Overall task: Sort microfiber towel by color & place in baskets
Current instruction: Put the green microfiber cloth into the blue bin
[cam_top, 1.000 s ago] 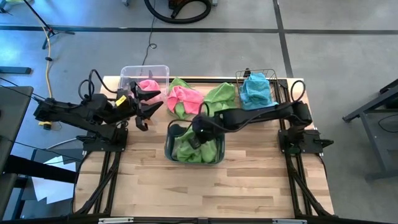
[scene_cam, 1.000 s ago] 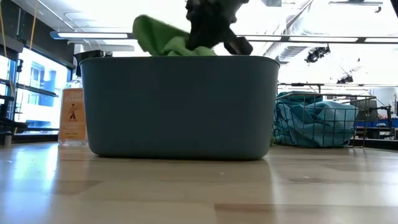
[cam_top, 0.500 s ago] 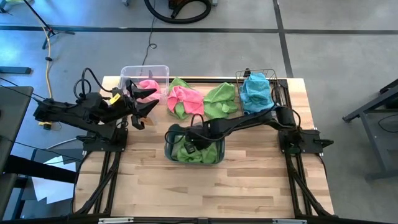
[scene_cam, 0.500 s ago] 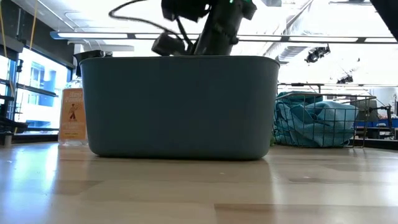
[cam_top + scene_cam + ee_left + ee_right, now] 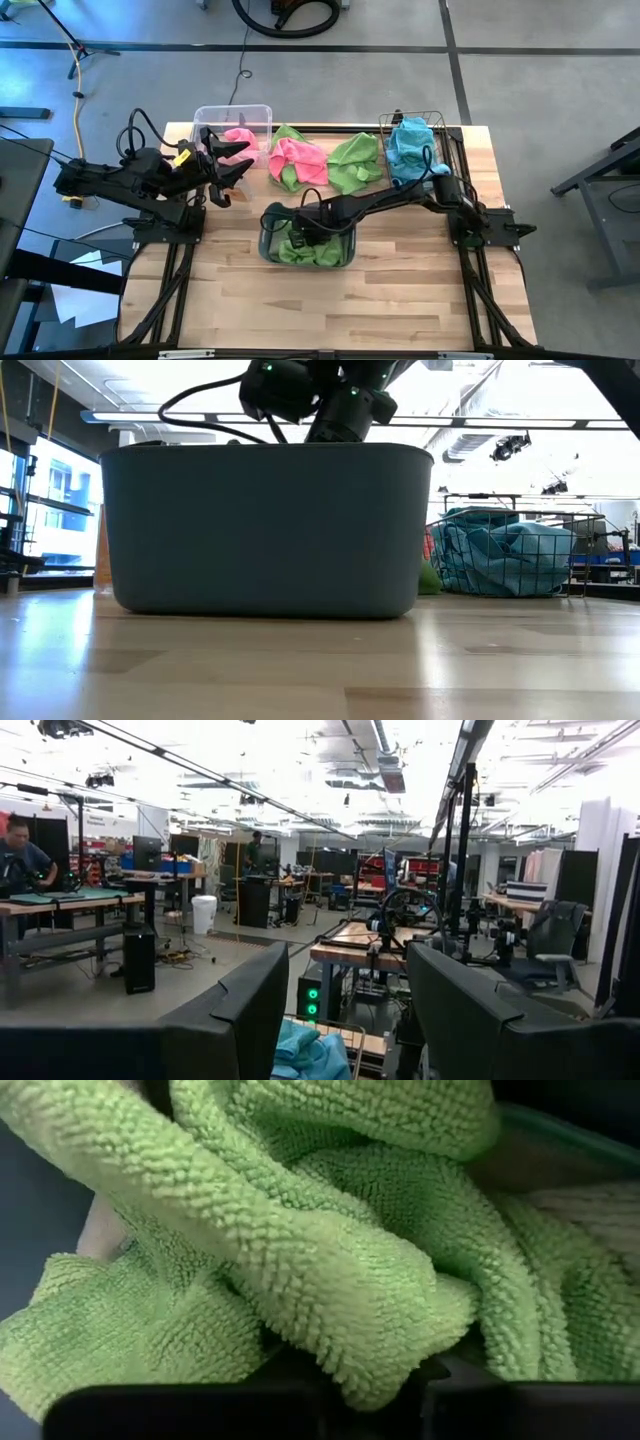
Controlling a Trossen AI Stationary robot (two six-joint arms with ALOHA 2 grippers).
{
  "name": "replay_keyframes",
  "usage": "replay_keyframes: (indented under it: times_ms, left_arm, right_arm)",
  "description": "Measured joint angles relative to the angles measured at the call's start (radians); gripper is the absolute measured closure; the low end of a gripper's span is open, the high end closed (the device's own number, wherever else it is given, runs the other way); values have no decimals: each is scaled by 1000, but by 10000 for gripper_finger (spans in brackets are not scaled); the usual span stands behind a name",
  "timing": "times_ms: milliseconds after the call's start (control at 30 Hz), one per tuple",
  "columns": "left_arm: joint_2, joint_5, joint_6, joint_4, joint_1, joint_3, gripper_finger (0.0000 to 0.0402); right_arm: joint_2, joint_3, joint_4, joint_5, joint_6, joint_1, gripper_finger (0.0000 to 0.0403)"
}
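Green towels (image 5: 312, 250) in grey-blue tub (image 5: 268, 248); blue in wire basket (image 5: 434, 122); pink in clear bin (image 5: 205, 115).
Right claw (image 5: 298, 240) down in tub, grip unclear; left claw (image 5: 232, 158) half open, empty, by bin.

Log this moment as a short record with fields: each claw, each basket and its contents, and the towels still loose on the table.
right claw: down inside the grey-blue tub, against the green towels there
left claw: open, empty, raised beside the clear bin
grey-blue tub: green towels and some pale cloth
clear bin: one pink towel
wire basket: blue towels
loose on table: a pink towel lying over a green one, another green towel beside them
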State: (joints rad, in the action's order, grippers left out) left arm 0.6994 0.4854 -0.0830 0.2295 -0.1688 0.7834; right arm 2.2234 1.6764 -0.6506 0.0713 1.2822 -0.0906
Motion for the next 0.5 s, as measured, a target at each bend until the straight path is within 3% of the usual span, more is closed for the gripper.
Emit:
replay_keyframes:
  times_ms: [267,500]
  left_arm:
    - [0,0,0,0,0,0,209]
    - [0,0,-38,-1,0,0,209]
  right_arm:
    - [1,5,-3,-5,-9,-1,278]
    - [10,99,-78,-35,-108,-2,215]
